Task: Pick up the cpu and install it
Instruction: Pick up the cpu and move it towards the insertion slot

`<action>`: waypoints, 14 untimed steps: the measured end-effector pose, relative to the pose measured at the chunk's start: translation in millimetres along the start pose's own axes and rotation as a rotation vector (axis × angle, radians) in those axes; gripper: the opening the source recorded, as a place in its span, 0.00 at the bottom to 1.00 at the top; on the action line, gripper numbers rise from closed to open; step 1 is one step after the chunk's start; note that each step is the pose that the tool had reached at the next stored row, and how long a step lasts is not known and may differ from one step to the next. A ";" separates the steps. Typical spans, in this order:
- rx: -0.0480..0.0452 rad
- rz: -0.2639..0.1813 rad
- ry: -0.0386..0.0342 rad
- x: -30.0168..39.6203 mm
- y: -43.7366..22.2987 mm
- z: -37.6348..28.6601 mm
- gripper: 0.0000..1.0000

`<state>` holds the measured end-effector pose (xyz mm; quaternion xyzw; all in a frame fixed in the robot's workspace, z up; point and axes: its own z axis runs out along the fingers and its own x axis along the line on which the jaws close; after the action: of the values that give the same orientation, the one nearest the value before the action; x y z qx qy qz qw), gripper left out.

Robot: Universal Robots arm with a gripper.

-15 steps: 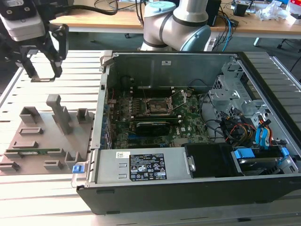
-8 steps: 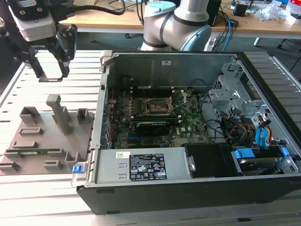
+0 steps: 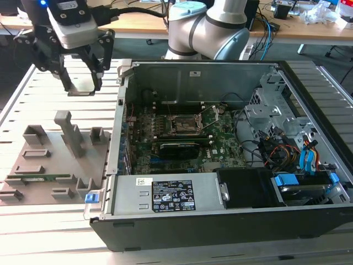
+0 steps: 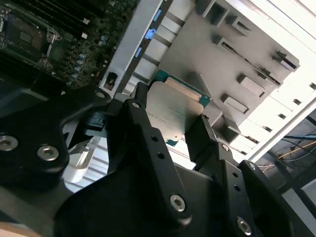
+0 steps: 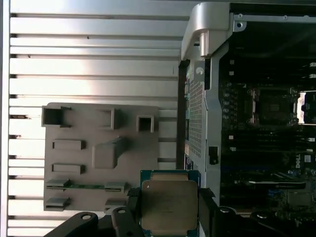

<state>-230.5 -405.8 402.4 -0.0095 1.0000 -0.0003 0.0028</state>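
Two black fingers [image 5: 207,211] of the pincer [image 5: 169,198] are clamped on opposite edges of the cpu [image 5: 169,205], which hangs in the air between them. In both wrist views its silvery top plate faces the camera and a thin green rim shows around it. In the exterior view the pincer [image 3: 83,83] hangs above the slatted tabletop [image 3: 49,232], off the exterior view's left of the open computer case [image 3: 220,221] and clear of it. Below and in front of the pincer, on the tabletop, lies a grey holder tray [image 3: 55,160] with raised blocks and slots. A long narrow green memory stick [image 3: 41,178] stands on its edge in slotted blocks near the tray's front edge. The tray sits just beside the case's left wall in the exterior view. Inside the case the green motherboard [image 3: 220,141] lies flat, and its dark, metal-framed square socket [image 3: 182,124] sits near the middle, well apart from the cpu. Bundled cables and blue drive clips [image 3: 287,179] fill the exterior view's right end of the case. The robot arm [image 3: 209,27] rises behind the case.
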 end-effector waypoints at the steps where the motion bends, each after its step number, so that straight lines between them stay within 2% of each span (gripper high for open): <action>1: 0.0000 0.000 0.0000 -7.6 -0.1 0.2 0.55; 4: 0.0005 0.000 0.0001 -21.3 -0.1 0.5 0.55; 5: 0.0006 0.000 0.0000 -27.9 0.0 0.7 0.55; 8: 0.0008 0.000 0.0001 -38.2 -0.1 0.9 0.55; 9: 0.0009 0.000 0.0001 -45.0 -0.2 1.0 0.55; 14: 0.0007 0.000 0.0000 -58.6 0.0 1.4 0.55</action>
<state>-171.9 -404.7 401.3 -0.0095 1.0000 -0.0006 0.0028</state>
